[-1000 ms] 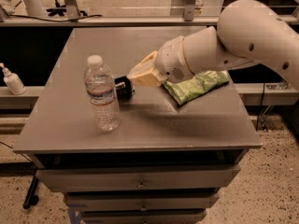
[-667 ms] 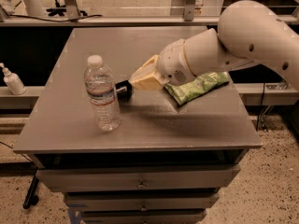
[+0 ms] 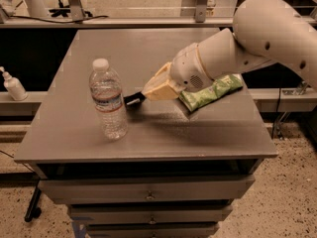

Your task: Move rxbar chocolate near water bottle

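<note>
The water bottle, clear and ribbed with a white cap, stands upright on the left front part of the grey table. My gripper reaches in from the right, its beige fingers pointing left at the bottle. The rxbar chocolate, a small flat black wrapper, sticks out of the fingertips just right of the bottle, low over the table. The gripper is opening around it. Most of the bar is hidden by the fingers.
A green chip bag lies on the table's right side, partly under my arm. A small white pump bottle stands on a lower shelf at far left. The table has drawers below its front edge.
The gripper with the black bar has shifted slightly right and toward the front of the table. The bottle and green bag have not moved.
</note>
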Controlling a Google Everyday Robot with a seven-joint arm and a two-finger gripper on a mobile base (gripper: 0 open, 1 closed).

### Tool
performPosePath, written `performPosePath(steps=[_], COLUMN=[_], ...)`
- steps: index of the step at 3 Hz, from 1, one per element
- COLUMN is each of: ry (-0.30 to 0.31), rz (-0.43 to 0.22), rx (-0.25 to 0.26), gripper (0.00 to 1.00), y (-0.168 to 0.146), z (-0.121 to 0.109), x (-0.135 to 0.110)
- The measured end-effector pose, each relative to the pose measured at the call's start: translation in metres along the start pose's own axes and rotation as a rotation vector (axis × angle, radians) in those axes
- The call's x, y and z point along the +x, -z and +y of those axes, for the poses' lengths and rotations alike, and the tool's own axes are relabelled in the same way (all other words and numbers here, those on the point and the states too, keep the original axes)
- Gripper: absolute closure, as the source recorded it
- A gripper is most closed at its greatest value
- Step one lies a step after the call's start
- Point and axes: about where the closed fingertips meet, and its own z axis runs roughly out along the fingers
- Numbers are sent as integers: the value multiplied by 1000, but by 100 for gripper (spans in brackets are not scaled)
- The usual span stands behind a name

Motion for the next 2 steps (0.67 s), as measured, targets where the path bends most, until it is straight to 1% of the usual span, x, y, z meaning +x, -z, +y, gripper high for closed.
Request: performPosePath(steps=[1,2], ry=[5,9], rz=[17,28], rx=[-21,-31], gripper=[35,12], y=[0,1], z=[2,3], x=[4,6])
